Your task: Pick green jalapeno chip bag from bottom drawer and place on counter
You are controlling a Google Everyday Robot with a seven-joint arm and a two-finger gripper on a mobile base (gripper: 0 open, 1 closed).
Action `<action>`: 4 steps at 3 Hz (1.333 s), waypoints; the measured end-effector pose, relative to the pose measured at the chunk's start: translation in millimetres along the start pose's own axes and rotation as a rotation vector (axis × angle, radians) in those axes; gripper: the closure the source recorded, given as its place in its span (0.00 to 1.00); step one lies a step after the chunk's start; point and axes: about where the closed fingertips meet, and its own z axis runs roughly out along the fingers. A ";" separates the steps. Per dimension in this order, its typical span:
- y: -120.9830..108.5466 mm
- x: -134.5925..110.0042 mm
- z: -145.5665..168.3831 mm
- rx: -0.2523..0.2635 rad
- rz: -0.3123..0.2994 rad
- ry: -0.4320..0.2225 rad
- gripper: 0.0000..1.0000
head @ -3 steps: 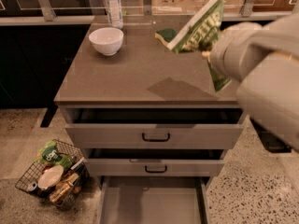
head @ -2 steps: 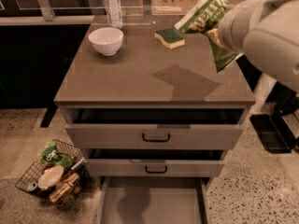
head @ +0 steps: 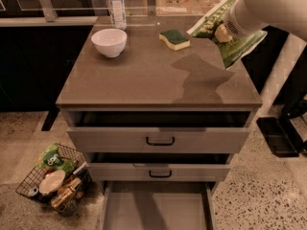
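The green jalapeno chip bag (head: 229, 38) hangs in the air over the right part of the counter (head: 144, 75), crinkled, with its whitish edge toward the upper left. My gripper (head: 221, 31) is shut on the green jalapeno chip bag near its middle, reaching in from the upper right on the white arm (head: 273, 6). The bag casts a shadow on the counter below it. The bottom drawer (head: 156, 207) is pulled open at the bottom of the view and its flat grey inside is bare.
A white bowl (head: 109, 41), a water bottle (head: 116, 6) and a green-and-yellow sponge (head: 174, 38) stand on the counter's far part. The two upper drawers (head: 159, 139) stand slightly open. A wire basket (head: 53, 178) of clutter sits on the floor at left.
The arm has drawn back to the right with the chip bag, uncovering the sponge. The view is wider on the counter.
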 end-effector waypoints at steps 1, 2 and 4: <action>15.0 10.8 27.0 -0.092 -0.018 0.061 1.00; 18.1 11.7 28.7 -0.101 -0.022 0.065 0.84; 19.9 10.7 28.6 -0.103 -0.024 0.065 0.35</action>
